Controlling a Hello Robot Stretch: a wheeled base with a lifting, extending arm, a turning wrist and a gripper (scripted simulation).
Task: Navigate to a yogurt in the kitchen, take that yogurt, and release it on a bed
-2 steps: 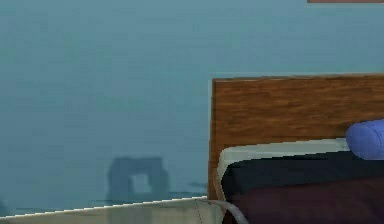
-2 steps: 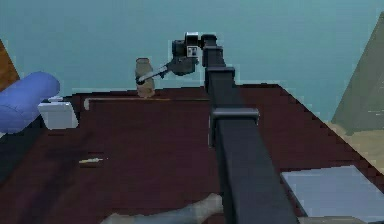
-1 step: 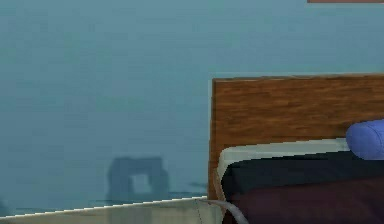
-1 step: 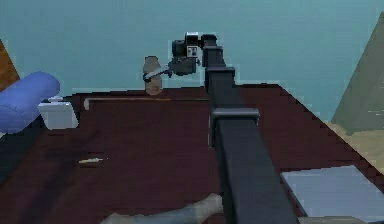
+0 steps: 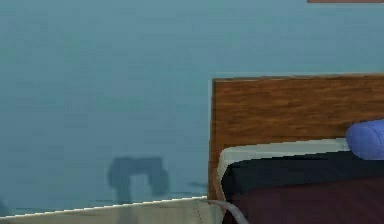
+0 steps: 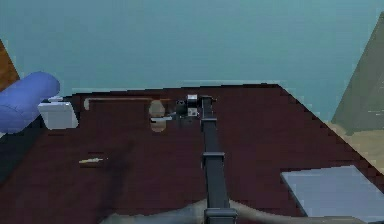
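A: Since the view along the arm is coarse, we can only call it a small tan blob [image 6: 157,106] at the tip of the jaws, with the bed [image 6: 270,130] behind it. It may be the yogurt.

B: If so, we judge it light: a thin-walled cup that dents under pressure, smooth enough to slip, with a foil lid that could tear. We would take it round the middle of the wall, below the rim, never by the lid.

A: And the jaws? We cannot tell whether they grasp it or whether it rests on the dark red cover, because the bedding lies right behind it.

B: Agreed. The arm [image 6: 212,150] reaches straight out from the arm side view's bottom edge across the mattress, with the jaws pointing toward that view's left, where the blue pillow [image 6: 25,100] lies.

A: A grey box [image 6: 58,113] lies just beside that pillow, a thin stick [image 6: 92,160] is nearer us, and a flat grey slab [image 6: 325,190] is at the lower right.

B: In the forward view we see the wooden headboard [image 5: 290,110] against the blue wall [image 5: 100,80].
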